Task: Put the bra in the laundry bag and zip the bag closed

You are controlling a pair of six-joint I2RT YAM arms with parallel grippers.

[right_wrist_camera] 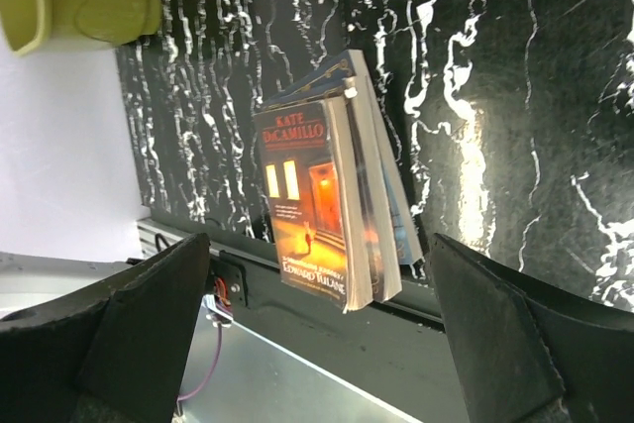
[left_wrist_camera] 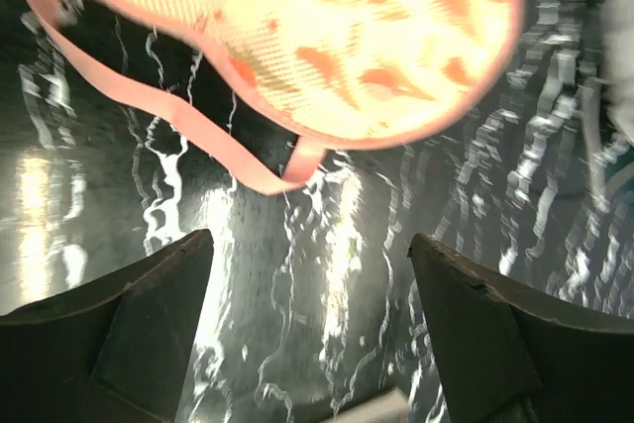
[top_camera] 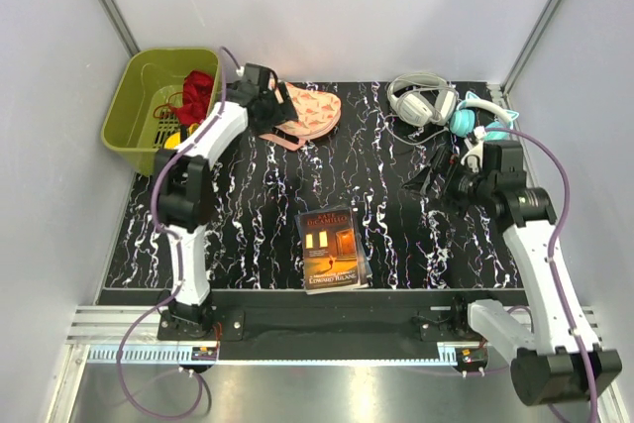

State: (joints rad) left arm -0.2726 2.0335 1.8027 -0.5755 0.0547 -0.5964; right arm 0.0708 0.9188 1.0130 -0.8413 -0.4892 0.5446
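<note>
The left end effector [left_wrist_camera: 309,245] gapes wide and empty near the laundry bag [left_wrist_camera: 347,37]; the right end effector [right_wrist_camera: 319,245] likewise, but over the right side of the table.

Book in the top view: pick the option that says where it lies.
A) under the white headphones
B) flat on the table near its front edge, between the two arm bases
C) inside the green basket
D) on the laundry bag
B: the book lies flat on the marbled table by the front edge, between the arm bases, apart from the basket, the headphones and the laundry bag.
</note>
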